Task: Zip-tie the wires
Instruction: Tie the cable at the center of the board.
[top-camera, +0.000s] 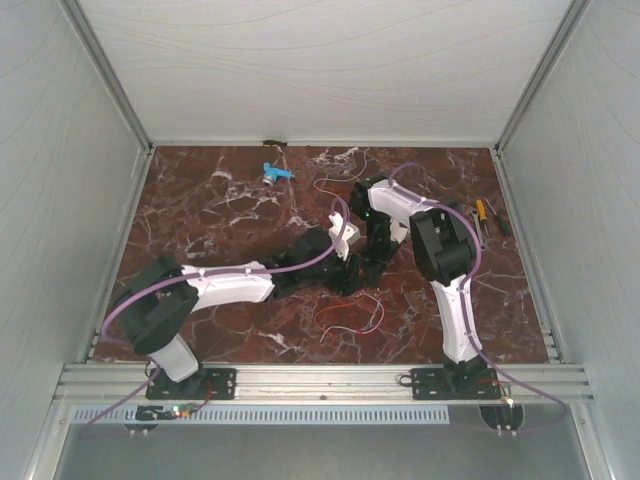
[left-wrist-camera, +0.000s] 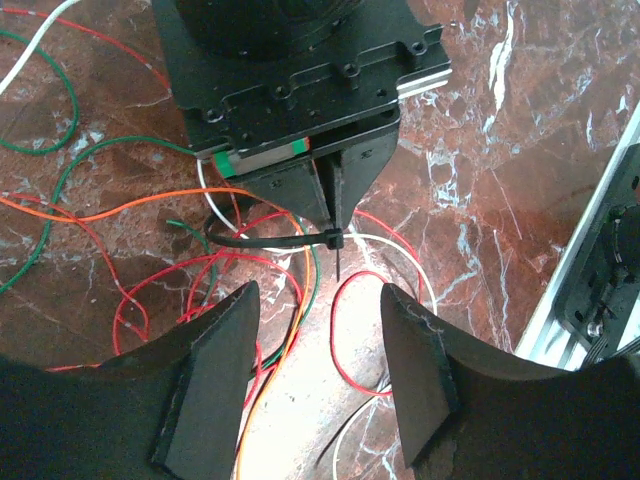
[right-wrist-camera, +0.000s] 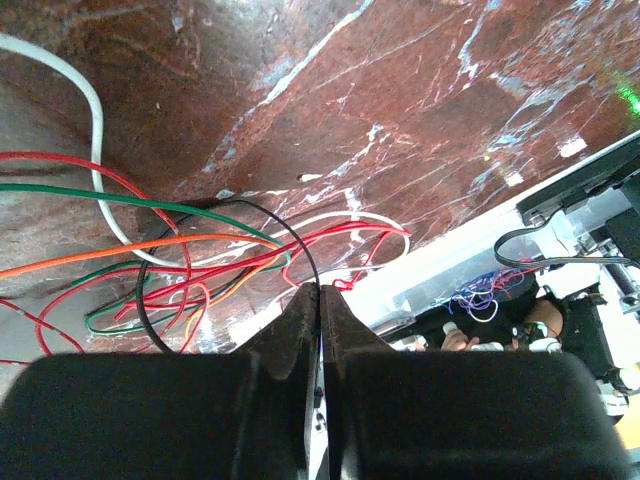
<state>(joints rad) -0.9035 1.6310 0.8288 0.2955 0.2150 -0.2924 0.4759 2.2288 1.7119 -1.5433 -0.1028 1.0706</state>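
Observation:
The wires, thin red, orange, green and white strands, lie tangled on the marble; more of their loops show near the table's middle. A black zip tie arcs around the bundle. My right gripper is shut on the tie's end. From the left wrist view, that gripper hangs over the wires with the zip tie pinched at its tip and the tail pointing down. My left gripper stands open just short of it, above a red wire loop, holding nothing. Both grippers meet mid-table.
A small blue-and-white plastic piece lies near the back wall, with more loose wire beside it. Hand tools rest at the right edge. An aluminium rail runs along the near edge.

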